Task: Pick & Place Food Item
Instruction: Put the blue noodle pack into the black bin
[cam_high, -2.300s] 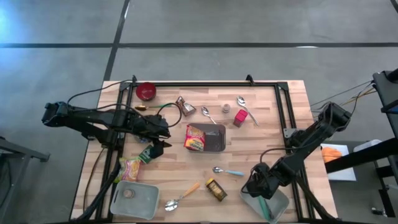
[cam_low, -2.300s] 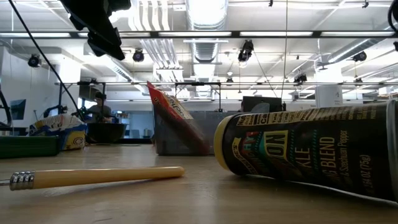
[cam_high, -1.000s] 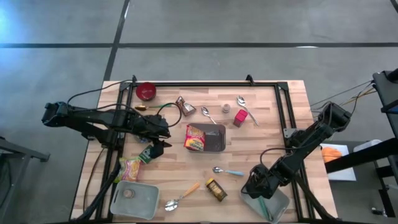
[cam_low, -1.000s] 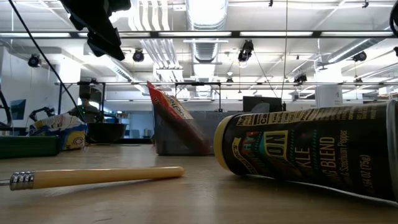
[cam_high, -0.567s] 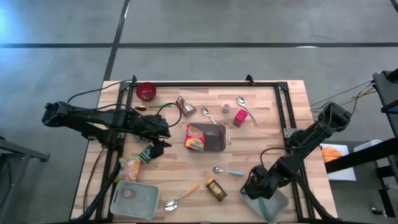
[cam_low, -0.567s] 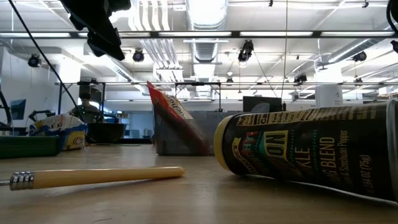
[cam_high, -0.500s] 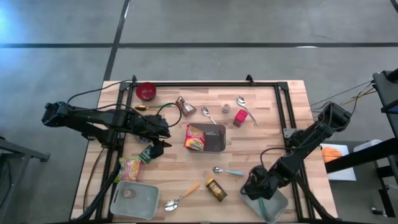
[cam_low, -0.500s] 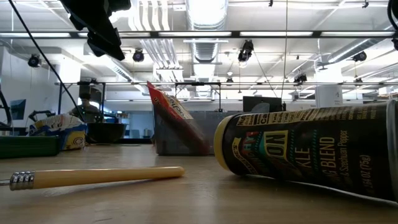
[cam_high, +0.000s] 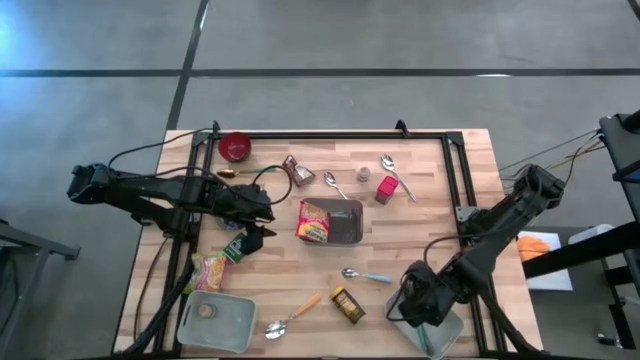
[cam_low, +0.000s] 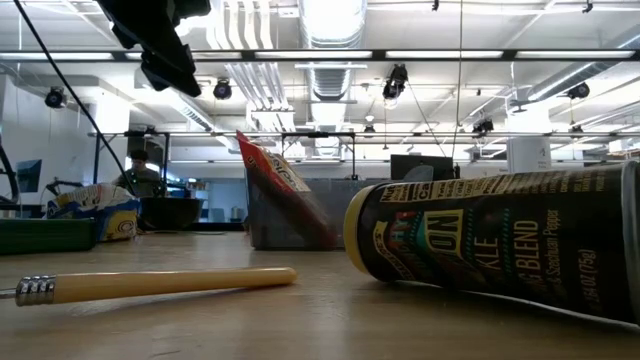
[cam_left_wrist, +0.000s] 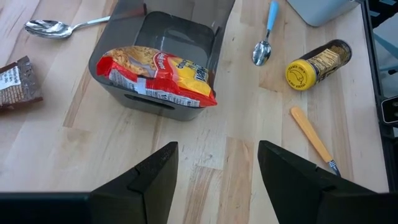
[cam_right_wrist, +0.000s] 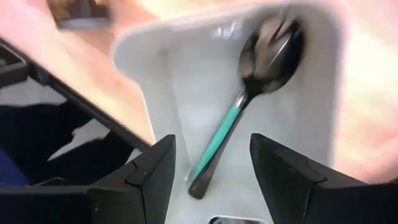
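- The right gripper hangs over the white tray at the bench's near right corner, fingers apart and holding nothing.
- A teal-handled spoon lies loose inside that tray.
- The left gripper hovers left of the grey bin, fingers apart and empty.
- The noodle packet leans inside the bin, at the bench's middle.
- Near the bin's front lie a blue-handled spoon, a spice jar on its side and a wooden-handled spoon.
- Left of the bin sit a snack bag and a second tray.
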